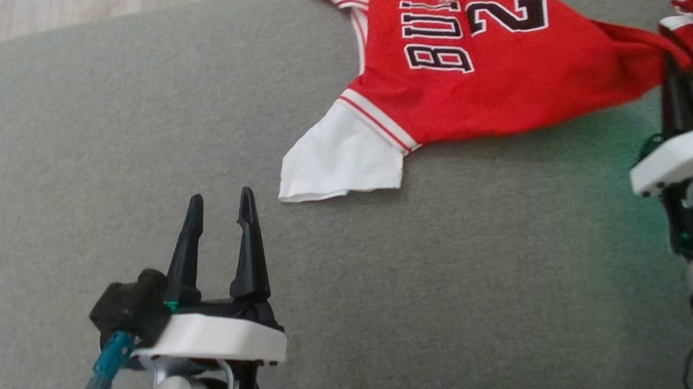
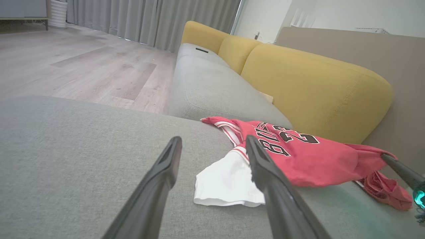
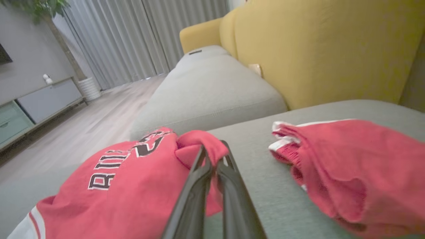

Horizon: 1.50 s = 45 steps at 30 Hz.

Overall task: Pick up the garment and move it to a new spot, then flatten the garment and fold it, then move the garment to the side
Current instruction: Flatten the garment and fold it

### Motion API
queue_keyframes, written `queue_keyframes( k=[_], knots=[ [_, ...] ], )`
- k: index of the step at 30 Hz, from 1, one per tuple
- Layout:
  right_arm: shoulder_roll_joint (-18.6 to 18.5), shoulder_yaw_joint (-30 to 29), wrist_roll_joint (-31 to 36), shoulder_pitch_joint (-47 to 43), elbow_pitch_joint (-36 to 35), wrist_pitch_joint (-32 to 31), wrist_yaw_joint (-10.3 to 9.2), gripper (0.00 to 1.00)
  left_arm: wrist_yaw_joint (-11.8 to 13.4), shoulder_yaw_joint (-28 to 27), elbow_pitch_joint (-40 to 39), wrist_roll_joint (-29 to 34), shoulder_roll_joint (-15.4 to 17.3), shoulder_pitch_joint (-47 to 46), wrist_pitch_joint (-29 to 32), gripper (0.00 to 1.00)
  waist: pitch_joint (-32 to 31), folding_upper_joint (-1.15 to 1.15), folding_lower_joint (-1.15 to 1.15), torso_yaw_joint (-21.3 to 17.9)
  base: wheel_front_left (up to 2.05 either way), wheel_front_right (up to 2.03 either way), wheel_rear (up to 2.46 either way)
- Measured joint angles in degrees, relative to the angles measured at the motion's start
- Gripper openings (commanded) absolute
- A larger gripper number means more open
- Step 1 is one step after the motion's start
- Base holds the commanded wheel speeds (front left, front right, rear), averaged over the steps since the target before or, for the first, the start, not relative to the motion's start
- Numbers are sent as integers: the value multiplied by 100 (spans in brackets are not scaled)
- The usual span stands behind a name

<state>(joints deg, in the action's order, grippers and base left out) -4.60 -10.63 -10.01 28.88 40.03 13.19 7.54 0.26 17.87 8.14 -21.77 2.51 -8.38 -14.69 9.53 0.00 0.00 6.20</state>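
Grey sofa cushion stretches under both my grippers, with a yellow backrest beyond. My right gripper has its fingers pressed together on a bunched red corner of the garment. My left gripper stands spread and empty.

I judge the pinch thin, so a quick lift could let the fold slide out. The smaller red garment lies just beside my right fingers and could snag and drag along.

From my right fingertips the garment spreads toward my left ones. Its white sleeve lies near them, ahead and not touching.
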Motion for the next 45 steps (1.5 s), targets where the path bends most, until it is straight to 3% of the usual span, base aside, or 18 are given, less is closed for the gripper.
queue_keyframes(
  k=[13, 14, 15, 24, 32, 40, 45],
  knots=[
    [163, -1112, 137, -1268, -1162, -786, 0, 0, -1, -7, 4, 0, 2, 179, 0, 100, -290, 0, 0, -364, 0, 0, 0],
    [177, -1117, 166, -1324, -1196, -834, 0, 63, -3, -4, 4, 0, 0, 183, -1, 100, -298, 0, 0, -373, 0, 0, 0],
    [196, -1117, 191, -1368, -1239, -837, 0, 100, -8, -4, 4, 0, 1, 184, 0, 100, -305, 0, 0, -379, 0, 0, 0],
    [203, -122, -111, -1474, -1836, -428, 0, 100, -10, -7, 25, 0, 2, 216, 0, 100, -414, 0, 0, -370, 0, 0, 0],
    [205, 615, -465, -2130, -2250, -189, 0, 100, -9, -14, 7, 1, 3, 244, 0, 100, -445, 0, 0, -414, 0, 0, 0],
    [205, 751, -521, -2163, -2462, -191, 0, 100, -34, 5, 151, 48, 4, 214, -1, 100, -283, 0, 0, -572, 0, 0, 0],
    [205, 784, -546, -2126, -2635, -245, 0, 100, -37, 78, 1005, 256, 3, -208, 0, 100, -86, 0, 0, -661, 0, 0, 0]
  ],
)
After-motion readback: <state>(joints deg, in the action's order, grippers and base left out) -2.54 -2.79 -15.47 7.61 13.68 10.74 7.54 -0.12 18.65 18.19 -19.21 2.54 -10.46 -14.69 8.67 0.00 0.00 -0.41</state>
